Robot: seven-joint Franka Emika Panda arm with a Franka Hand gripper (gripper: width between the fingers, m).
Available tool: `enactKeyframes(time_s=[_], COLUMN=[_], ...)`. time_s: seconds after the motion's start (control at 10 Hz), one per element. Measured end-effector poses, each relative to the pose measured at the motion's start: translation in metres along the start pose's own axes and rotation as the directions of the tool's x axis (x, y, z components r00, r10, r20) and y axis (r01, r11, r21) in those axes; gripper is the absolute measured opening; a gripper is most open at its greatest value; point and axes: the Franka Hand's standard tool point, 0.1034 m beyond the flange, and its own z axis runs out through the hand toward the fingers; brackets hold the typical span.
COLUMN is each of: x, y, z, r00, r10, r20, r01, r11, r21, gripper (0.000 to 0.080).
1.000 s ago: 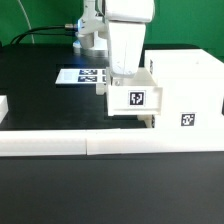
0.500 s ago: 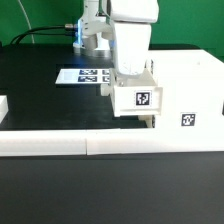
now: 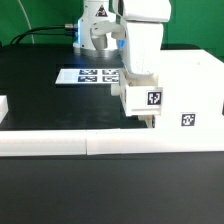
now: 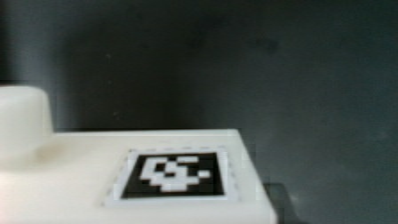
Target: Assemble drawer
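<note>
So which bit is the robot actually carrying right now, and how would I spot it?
Find the big white box housing on the exterior view's right. Against its left side hangs a small white tray under the gripper. Unlike the housing, it sits off the table, and its tag faces the camera directly below the arm.

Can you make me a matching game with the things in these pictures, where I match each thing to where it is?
Things:
1. tray
2. marker board
3. border wall
4. box housing

Places:
A. flat on the black table, behind the arm
B. long and low, along the front
C. under the gripper, against the tall white box
D. at the exterior view's right, tag on its front

Pairs: 1-C, 2-A, 3-B, 4-D
</note>
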Motion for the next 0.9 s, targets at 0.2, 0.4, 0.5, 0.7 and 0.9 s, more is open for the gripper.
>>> enactKeyframes(time_s=[0.2, 0.4, 0.5, 0.7, 0.9], x=[0.000, 0.002, 0.002, -0.002, -0.012], y=[0.000, 0.003, 0.003, 0.003, 0.004], z=[-0.001, -0.012, -0.018, -0.032, -0.042], r00=[1.000, 1.000, 1.000, 1.000, 1.000], r10=[0.010, 0.022, 0.022, 0.025, 0.013], r20=[0.001, 0.004, 0.007, 0.019, 0.024], r01=[-0.010, -0.022, -0.022, -0.025, -0.013], r11=[1.000, 1.000, 1.000, 1.000, 1.000], r21=[0.001, -0.008, -0.007, 0.007, -0.001], gripper=[0.0146, 0.0419, 0.0419, 0.0632, 0.0646])
